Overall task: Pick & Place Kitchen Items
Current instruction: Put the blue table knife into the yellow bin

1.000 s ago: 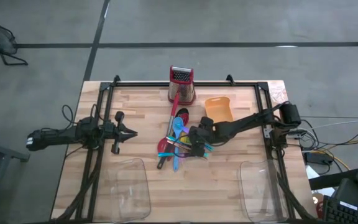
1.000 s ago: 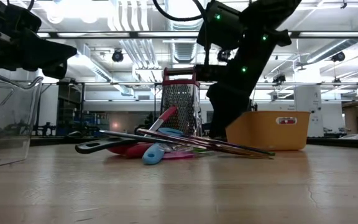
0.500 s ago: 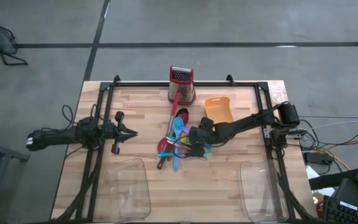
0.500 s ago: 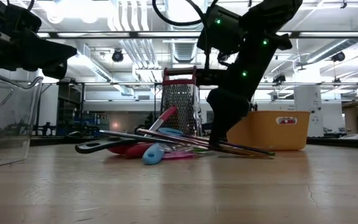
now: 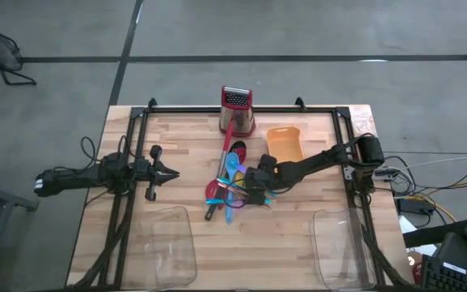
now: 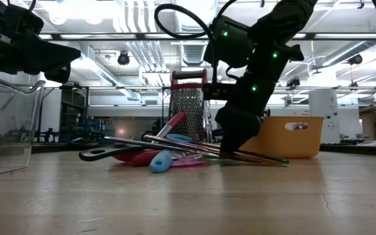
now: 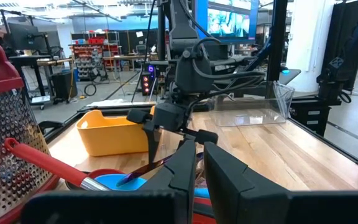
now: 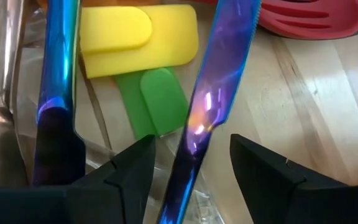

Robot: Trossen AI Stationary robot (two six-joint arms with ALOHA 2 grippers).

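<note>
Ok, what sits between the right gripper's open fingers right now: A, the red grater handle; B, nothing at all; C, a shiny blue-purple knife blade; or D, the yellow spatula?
C: in the right wrist view the iridescent blue-purple knife blade runs down between the two spread fingers of the right gripper, with the yellow piece and the green piece lying beyond them.

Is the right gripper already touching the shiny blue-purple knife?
Apart. In the right wrist view the knife runs between the two open fingers of the right gripper, with a visible gap on each side.
</note>
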